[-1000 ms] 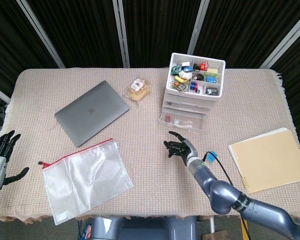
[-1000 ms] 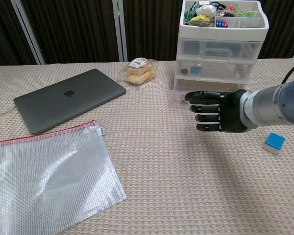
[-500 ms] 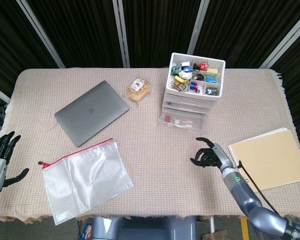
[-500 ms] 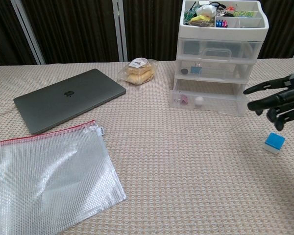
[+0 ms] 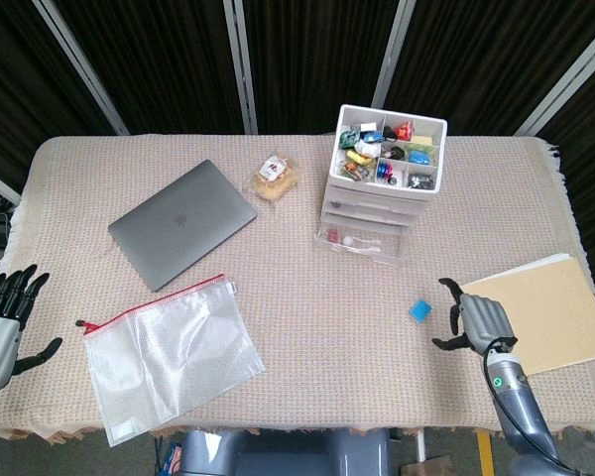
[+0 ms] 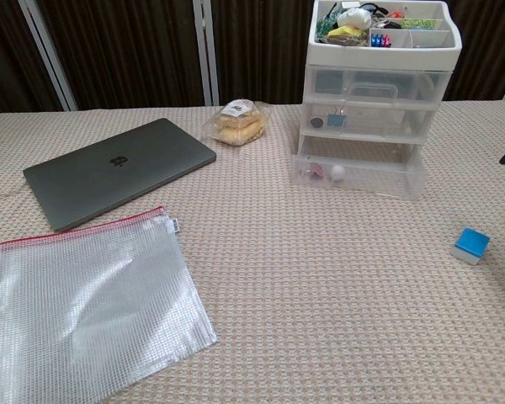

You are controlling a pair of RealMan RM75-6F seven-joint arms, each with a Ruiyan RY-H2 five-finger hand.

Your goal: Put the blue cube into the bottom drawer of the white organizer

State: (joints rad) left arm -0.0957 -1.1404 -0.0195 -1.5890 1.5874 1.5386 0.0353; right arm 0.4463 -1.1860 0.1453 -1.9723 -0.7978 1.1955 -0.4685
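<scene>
The cube (image 5: 419, 310) lies ungrasped in front of the organizer (image 5: 385, 171), whose bottom drawer (image 5: 363, 241) is pulled out; right hand (image 5: 479, 321) beside it, fingers apart, empty.

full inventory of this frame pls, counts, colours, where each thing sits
blue cube: 1, blue, on the cloth in front of the organizer, free of both hands
white organizer: 1, white with clear drawers, far centre-right; bottom drawer pulled out; top tray full of small mixed items
laptop: 1, grey, closed, left of centre
zip pouch: 1, clear mesh with a red zip, near left
bagged bread: 1, tan in a clear wrap, between laptop and organizer
folder: 1, tan, right edge
tablecloth: 1, beige weave, covers the table
left hand: open, at the near left edge
right hand: open, just right of the cube
</scene>
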